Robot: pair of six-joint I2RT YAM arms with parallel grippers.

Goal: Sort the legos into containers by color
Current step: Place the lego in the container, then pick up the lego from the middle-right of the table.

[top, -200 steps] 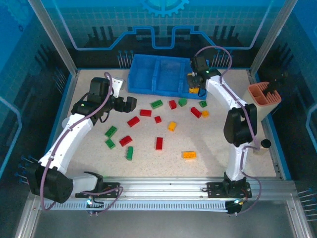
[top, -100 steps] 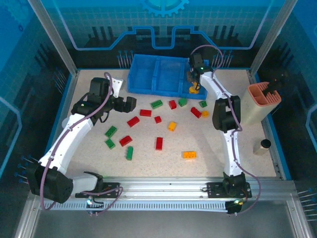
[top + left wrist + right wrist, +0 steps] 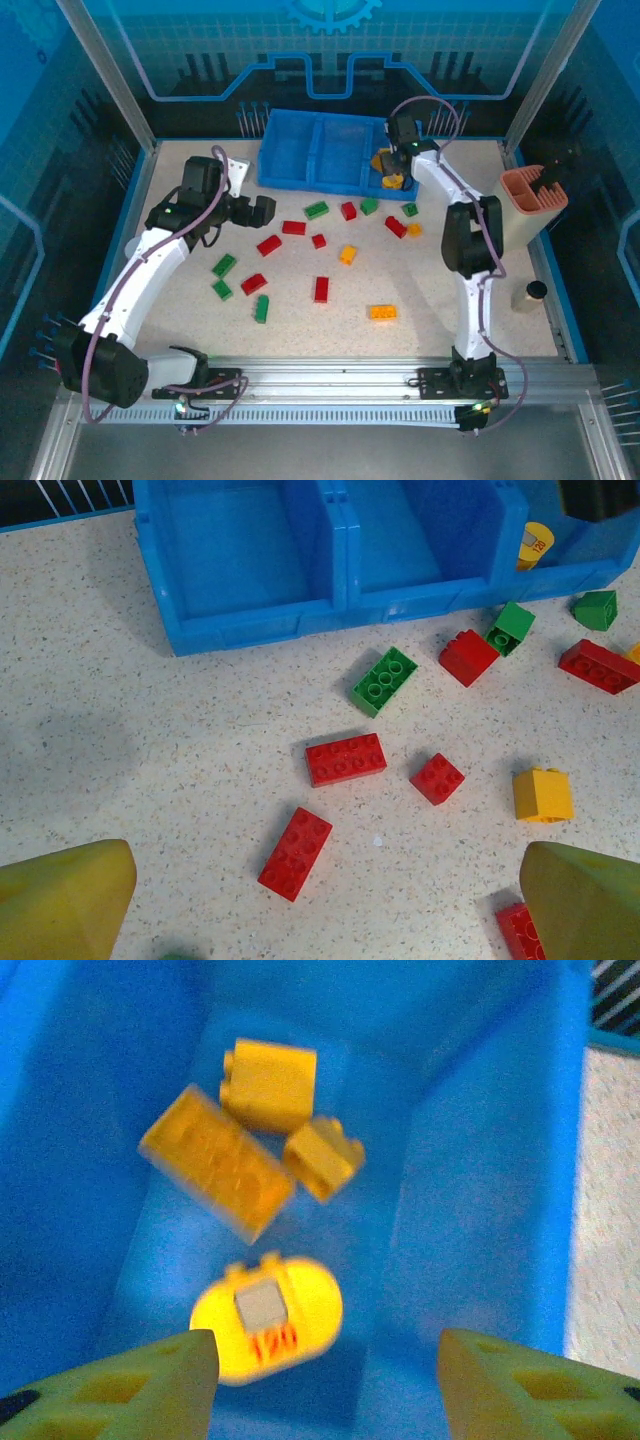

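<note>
On the speckled, stone-look table (image 3: 300, 335): sixteen loose legos (image 3: 321, 289) of glossy hard plastic, boxy, with round studs on top. Counted by colour from above: seven red, six green, three orange-yellow. Mostly oblong slabs with two rows of studs, plus a few stubby square ones such as the orange-yellow cube (image 3: 543, 794) in the left wrist view. Scattered between the two arms, in front of the containers (image 3: 290, 150).

Moulded as one bright blue tray at the far side of the table, smooth-walled and thick-rimmed: three rectangular compartments side by side. In the right compartment (image 3: 480, 1160), blurred in the right wrist view: three orange-yellow bricks (image 3: 215, 1175) clustered close together, one long and two short. Just in front of them, one rounded yellow piece (image 3: 266, 1318) printed with a red 120.

Right tool (image 3: 322, 1365) hanging over that compartment, ribbed yellow-green fingers (image 3: 130, 1390) spread wide, gripping nothing. Left tool (image 3: 320, 900) above the table's left part, smooth yellow-green fingertips (image 3: 62, 900) wide apart, likewise gripping nothing. At the right table edge: a tall salmon-and-beige holder (image 3: 533, 200), standing upright.
</note>
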